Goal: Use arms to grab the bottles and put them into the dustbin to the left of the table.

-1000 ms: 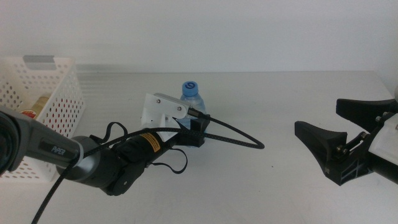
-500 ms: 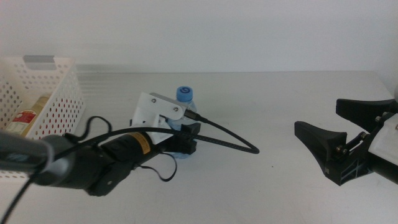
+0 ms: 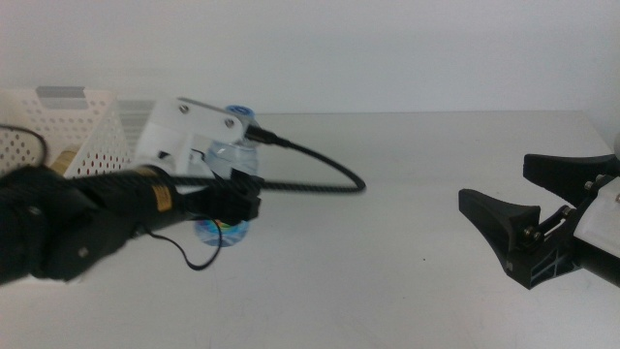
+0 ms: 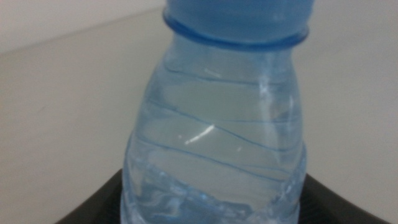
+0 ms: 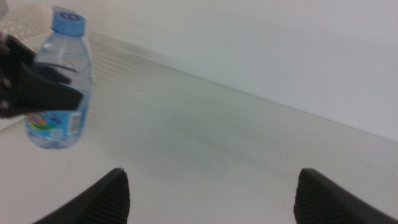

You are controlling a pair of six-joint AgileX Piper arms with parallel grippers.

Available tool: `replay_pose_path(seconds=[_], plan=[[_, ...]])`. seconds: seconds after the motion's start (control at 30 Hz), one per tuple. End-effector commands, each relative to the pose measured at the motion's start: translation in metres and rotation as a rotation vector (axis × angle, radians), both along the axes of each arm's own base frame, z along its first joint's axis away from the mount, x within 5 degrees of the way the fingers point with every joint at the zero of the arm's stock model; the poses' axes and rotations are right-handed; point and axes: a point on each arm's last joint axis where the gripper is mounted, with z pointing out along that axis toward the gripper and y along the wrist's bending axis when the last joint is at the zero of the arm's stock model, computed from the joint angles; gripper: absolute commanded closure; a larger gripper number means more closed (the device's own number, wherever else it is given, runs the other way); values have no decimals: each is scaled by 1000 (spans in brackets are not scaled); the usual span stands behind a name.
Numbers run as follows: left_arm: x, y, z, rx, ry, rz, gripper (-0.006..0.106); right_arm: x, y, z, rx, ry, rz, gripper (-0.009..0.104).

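Note:
My left gripper (image 3: 237, 194) is shut on the small clear blue-capped water bottle (image 3: 225, 231) and holds it lifted off the table (image 3: 387, 242), close to the white holed dustbin (image 3: 92, 145) at the left. The bottle fills the left wrist view (image 4: 217, 137) and shows in the right wrist view (image 5: 59, 87). A bottle of yellow liquid with a red label (image 3: 66, 160) lies inside the dustbin, mostly hidden behind the left arm. My right gripper (image 3: 504, 199) is open and empty at the right side of the table. No red can is in view.
A black cable (image 3: 320, 174) loops from the left wrist out over the table's middle. The white back wall runs behind the table's far edge.
My left gripper has lifted the water bottle off the table and carried it left toward the dustbin. The right arm has not moved.

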Motion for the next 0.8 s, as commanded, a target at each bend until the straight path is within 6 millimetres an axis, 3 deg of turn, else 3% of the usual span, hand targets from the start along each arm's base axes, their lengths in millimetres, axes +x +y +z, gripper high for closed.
replay_pose_path(seconds=[0.0, 0.37, 0.6, 0.77], plan=[[-1, 2, 46, -75, -99, 24, 105, 1, 1, 17, 41, -102, 8, 18], [3, 18, 112, 140, 2, 109, 105, 1, 1, 17, 41, -102, 8, 18], [12, 53, 146, 164, 39, 228, 105, 1, 1, 17, 41, -102, 8, 18], [30, 81, 158, 206, 93, 283, 105, 1, 1, 17, 41, -102, 8, 18]])
